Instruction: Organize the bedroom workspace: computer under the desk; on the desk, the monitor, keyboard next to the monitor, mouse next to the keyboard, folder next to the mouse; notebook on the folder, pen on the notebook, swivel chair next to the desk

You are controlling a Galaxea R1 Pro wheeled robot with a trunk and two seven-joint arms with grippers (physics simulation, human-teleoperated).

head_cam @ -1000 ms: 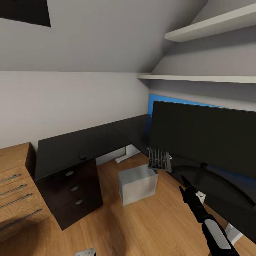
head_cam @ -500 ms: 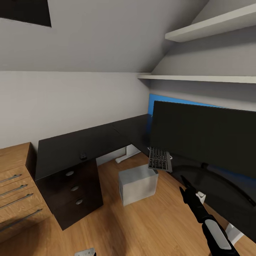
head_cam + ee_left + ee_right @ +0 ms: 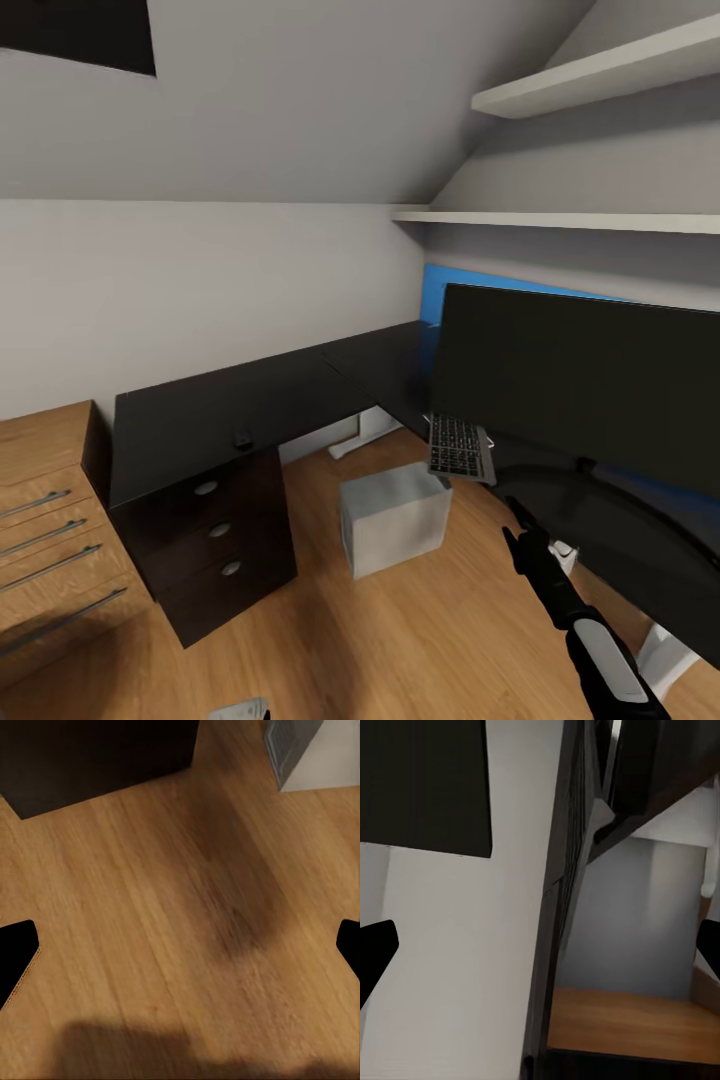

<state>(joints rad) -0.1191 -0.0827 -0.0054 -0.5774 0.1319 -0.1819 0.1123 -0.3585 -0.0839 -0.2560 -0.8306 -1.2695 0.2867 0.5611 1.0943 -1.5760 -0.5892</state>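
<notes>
Right gripper (image 3: 520, 522) hangs low beside the desk's near wing, empty; in the right wrist view its two fingertips sit at opposite edges with nothing between them, so the jaws stand wide apart. Left gripper (image 3: 180, 945) likewise spread wide, empty, pointing down at bare wooden floor.

Keyboard (image 3: 458, 447): slim, grey frame, black keys. It lies at the desk edge just in front of the monitor (image 3: 590, 385), tilted, with its near end overhanging toward the floor. Judged light, stiff and thin; a pinch across the short width near the overhanging end looks the easiest hold. Likely to slide on the smooth top if nudged.

Mouse (image 3: 242, 437): small dark lump on the far wing of the desk (image 3: 200, 420), above the three drawers, well apart from the keyboard. Judged light, rounded, slippery; grip across its sides.

Computer (image 3: 393, 517): light grey tower standing on the floor in the open angle of the L, not clearly under the desk top. Judged heavy; better pushed than lifted.

Blue panel (image 3: 480, 282) shows behind the monitor; cannot tell what it is. Wooden drawer cabinet (image 3: 50, 530) stands just beside the desk's drawer end.
</notes>
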